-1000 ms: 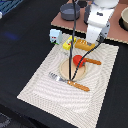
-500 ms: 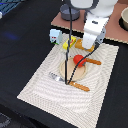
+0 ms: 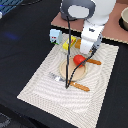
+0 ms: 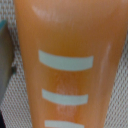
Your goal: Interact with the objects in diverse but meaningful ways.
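Bread loaf under your claw, toy foods on a striped mat

Your wrist view is filled by the golden-orange bread loaf (image 4: 67, 60), crossed by pale bands, lying on the woven placemat (image 3: 100, 95) right below the claw; in the exterior view only its end (image 3: 78, 44) peeks out beside the arm. The claw (image 3: 89, 50) is open. Just beside the claw, toward the near edge, you have the red round fruit (image 3: 79, 59) on a tan plate (image 3: 66, 72). The yellow packet (image 3: 67, 44) lies next to the claw on the exterior view's left, the pale carton (image 3: 55, 35) beyond it. Fork (image 3: 56, 77) and knife (image 3: 94, 62) flank the plate
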